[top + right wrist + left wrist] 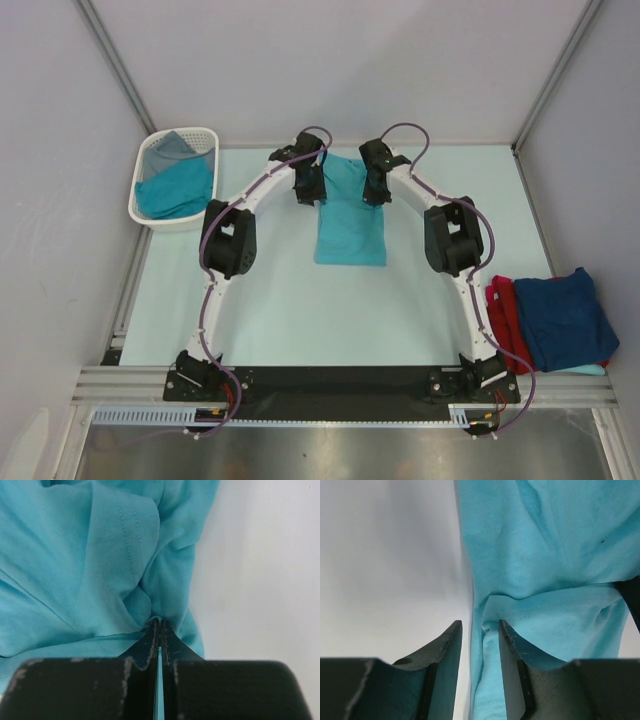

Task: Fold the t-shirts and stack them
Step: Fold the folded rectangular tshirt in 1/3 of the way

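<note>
A teal t-shirt (350, 235) lies on the table as a long narrow fold, its far end between both grippers. My left gripper (308, 192) stands at that end's left edge. In the left wrist view the left gripper (479, 625) is open, and the shirt's edge (540, 555) runs up the gap along the right finger, with bare table beside the left finger. My right gripper (374, 190) is at the right edge. The right wrist view shows the right gripper (160, 622) shut on a bunched fold of the teal shirt (75, 570).
A white slotted basket (136, 190) at the far left holds another teal shirt (178, 190) and a grey one (170, 150). At the near right, a navy shirt (565, 320) lies on a red one (503, 310). Grey walls enclose the table.
</note>
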Robot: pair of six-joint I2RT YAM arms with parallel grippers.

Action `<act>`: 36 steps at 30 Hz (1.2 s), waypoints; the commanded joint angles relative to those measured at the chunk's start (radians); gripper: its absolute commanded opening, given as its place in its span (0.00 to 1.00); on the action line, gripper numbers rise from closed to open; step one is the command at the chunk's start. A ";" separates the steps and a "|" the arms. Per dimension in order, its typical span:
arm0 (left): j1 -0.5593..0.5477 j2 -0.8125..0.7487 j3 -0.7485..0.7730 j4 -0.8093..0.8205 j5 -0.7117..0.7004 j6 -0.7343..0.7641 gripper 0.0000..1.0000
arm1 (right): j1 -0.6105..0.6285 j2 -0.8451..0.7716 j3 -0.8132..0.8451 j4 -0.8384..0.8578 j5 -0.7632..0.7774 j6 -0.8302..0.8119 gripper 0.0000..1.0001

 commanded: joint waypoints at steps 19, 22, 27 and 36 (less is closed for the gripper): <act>0.007 -0.076 -0.029 0.016 -0.001 -0.007 0.40 | -0.043 -0.095 -0.141 0.079 -0.019 0.003 0.31; 0.005 -0.143 -0.084 0.054 -0.043 -0.003 0.41 | -0.028 -0.166 -0.187 0.153 -0.057 -0.026 0.74; 0.004 -0.243 -0.095 0.084 -0.028 -0.006 0.42 | -0.014 -0.248 -0.149 0.124 -0.041 -0.023 0.89; -0.082 -0.351 -0.295 0.156 0.029 -0.027 0.41 | 0.089 -0.439 -0.426 0.175 -0.002 -0.009 0.84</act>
